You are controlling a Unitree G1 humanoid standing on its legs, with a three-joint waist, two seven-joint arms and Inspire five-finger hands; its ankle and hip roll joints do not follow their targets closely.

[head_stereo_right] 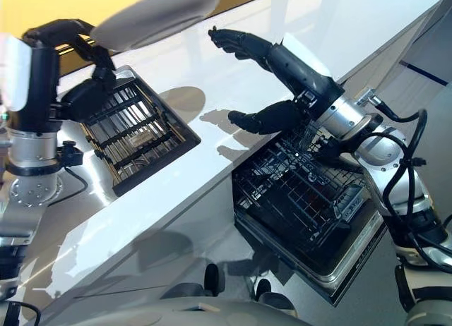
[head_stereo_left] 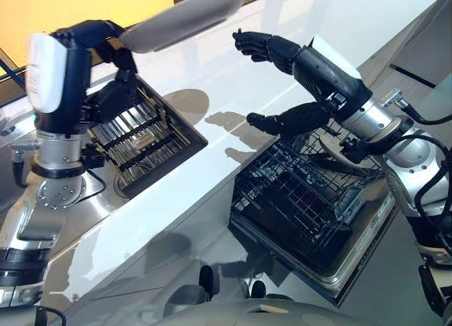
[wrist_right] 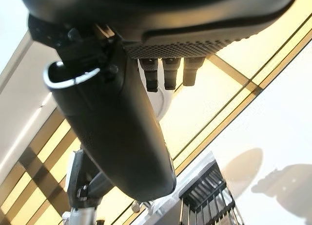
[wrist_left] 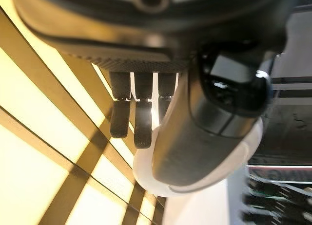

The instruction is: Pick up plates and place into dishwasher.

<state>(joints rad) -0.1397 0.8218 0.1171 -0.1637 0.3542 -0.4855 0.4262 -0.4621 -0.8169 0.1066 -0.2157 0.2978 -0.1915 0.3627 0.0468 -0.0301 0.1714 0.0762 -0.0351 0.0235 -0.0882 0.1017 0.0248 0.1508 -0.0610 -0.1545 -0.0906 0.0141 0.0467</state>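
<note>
My left hand (head_stereo_left: 106, 44) holds a white plate (head_stereo_left: 183, 19) raised above the counter's left end, tilted nearly flat. In the left wrist view the thumb (wrist_left: 209, 113) and fingers (wrist_left: 134, 118) pinch the plate's rim (wrist_left: 148, 178). Just right of the plate's free edge, without touching it, my right hand (head_stereo_left: 300, 65) hangs open over the counter, fingers (head_stereo_right: 236, 42) stretched toward the plate and thumb (head_stereo_right: 261, 118) spread below. The dishwasher's black wire rack (head_stereo_left: 296, 199) is pulled out under the counter, below the right hand, over the open door (head_stereo_left: 364, 252).
A white counter (head_stereo_left: 212, 174) runs diagonally across the scene. A black slatted dish rack (head_stereo_left: 141, 139) sits sunk in it beneath the left hand. Yellow window panels (head_stereo_left: 85, 1) stand behind the counter.
</note>
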